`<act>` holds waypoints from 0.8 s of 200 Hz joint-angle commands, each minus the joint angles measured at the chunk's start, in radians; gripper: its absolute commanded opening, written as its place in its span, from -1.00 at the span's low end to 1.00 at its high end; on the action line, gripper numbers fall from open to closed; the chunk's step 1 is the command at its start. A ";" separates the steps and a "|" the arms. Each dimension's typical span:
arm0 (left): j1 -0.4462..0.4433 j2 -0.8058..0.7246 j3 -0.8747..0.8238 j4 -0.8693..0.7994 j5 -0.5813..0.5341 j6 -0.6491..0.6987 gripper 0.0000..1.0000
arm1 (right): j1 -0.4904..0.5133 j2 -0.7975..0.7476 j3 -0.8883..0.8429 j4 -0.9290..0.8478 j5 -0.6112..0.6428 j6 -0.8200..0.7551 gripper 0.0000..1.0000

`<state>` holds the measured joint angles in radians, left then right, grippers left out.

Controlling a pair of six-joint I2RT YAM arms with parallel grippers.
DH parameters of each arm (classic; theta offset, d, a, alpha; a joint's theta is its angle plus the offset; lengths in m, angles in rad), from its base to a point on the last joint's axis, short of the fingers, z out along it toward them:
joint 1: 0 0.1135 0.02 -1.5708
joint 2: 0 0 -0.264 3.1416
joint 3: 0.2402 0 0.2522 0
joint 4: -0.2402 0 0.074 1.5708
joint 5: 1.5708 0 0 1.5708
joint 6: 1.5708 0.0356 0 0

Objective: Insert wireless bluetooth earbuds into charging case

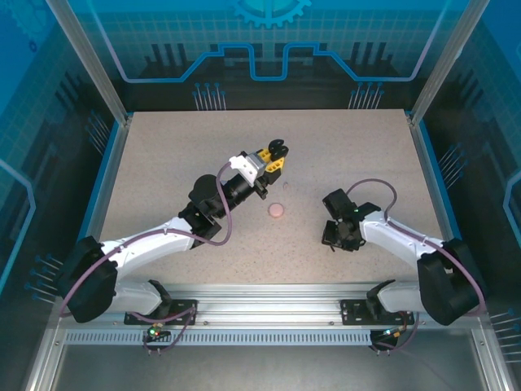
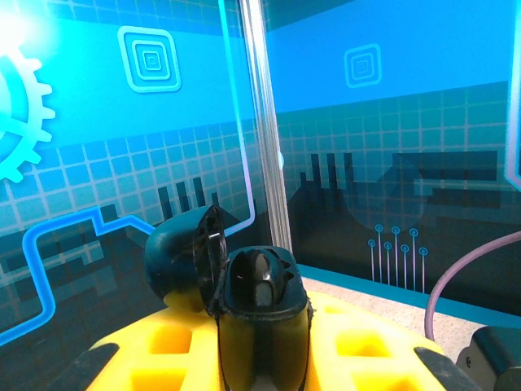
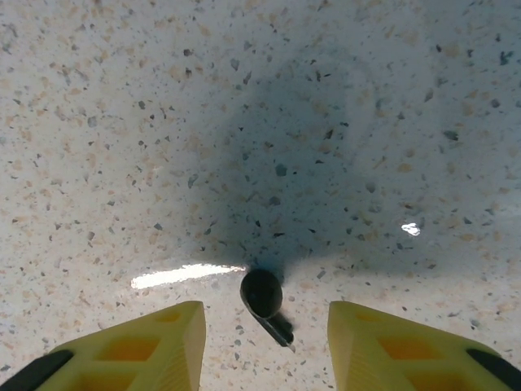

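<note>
Nearest us, our right pincer (image 3: 264, 324) hangs released over the worktop (image 3: 122, 122), with a black earbud (image 3: 262, 293) lying between its yellow fingers (image 3: 155, 342) — touching neither. Farther out, a pink round case (image 1: 277, 210) sits on the worktop. Beyond it, our left pincer (image 2: 260, 358) is clenched on a black charging case (image 2: 260, 297) — its lid (image 2: 183, 257) open, held clear of the surface.

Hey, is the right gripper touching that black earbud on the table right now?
Apart. The right wrist view shows the black earbud lying between the open fingers of the right gripper, with bare table either side.
</note>
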<state>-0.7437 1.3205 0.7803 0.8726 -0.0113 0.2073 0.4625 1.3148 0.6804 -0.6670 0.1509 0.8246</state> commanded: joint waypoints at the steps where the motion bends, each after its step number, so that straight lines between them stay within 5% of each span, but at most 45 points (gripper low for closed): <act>1: -0.005 -0.030 -0.012 0.039 0.011 -0.020 -1.00 | 0.013 0.020 -0.007 0.018 0.022 -0.007 -0.17; 160: -0.006 -0.023 -0.007 0.039 0.008 -0.016 -1.00 | 0.015 0.145 0.039 0.024 0.038 -0.059 -0.38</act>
<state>-0.7437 1.3205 0.7803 0.8726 -0.0113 0.2077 0.4660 1.4258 0.6933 -0.6380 0.1669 0.7876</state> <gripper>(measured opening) 0.224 0.320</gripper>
